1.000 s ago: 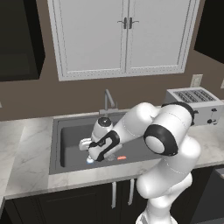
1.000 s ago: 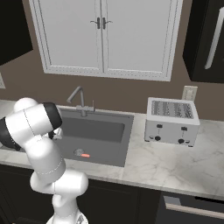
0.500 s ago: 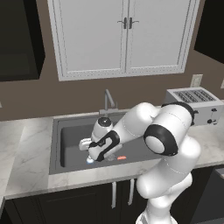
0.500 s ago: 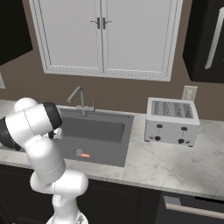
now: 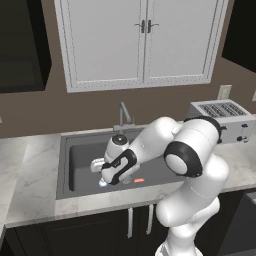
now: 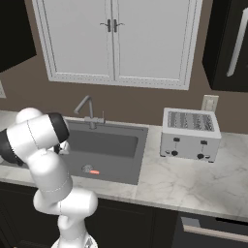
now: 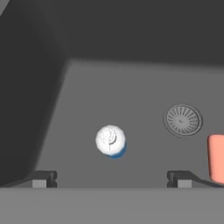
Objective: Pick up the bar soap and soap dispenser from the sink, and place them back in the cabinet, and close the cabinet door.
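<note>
Gripper (image 7: 111, 178) hung over the sink (image 7: 131, 87) floor, fingers spread wide, holding nothing. Dispenser (image 7: 111, 141) stood upright just beyond the fingertips, near the drain (image 7: 183, 119). Soap (image 7: 216, 158) lay flat just beside the drain. Faucet (image 6: 87, 112) stood behind the sink.

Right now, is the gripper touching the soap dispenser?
Apart. In the hand view the open gripper has bare sink floor on both sides of the soap dispenser, whose pump top sits clear of either fingertip.
</note>
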Motion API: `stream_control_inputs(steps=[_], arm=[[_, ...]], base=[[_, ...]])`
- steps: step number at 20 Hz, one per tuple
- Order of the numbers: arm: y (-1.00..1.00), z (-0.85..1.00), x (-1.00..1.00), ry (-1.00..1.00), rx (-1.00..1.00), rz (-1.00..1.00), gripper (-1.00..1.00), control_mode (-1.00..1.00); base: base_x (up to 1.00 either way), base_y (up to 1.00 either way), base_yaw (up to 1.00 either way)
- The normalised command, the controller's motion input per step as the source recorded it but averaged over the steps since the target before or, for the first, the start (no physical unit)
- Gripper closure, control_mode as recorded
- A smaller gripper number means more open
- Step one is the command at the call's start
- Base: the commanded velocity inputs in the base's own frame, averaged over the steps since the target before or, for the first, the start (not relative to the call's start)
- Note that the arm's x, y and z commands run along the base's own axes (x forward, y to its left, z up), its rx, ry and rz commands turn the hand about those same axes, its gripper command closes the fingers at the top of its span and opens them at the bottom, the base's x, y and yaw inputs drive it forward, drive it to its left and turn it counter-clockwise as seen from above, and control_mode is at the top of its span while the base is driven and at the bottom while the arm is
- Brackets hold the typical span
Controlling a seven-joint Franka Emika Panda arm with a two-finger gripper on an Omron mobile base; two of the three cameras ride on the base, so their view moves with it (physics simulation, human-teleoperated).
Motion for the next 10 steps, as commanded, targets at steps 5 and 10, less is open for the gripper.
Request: stream_control_inputs(steps=[5,10], arm=[[0.0,-0.09,0.0,0.0,0.0,0.0,-1.0,-1.0],[0.01,-0.11,0.0,0.0,0.0,0.0,-1.0,-1.0]], base=[[0.0,0.0,0.0],[0.0,0.0,0.0]])
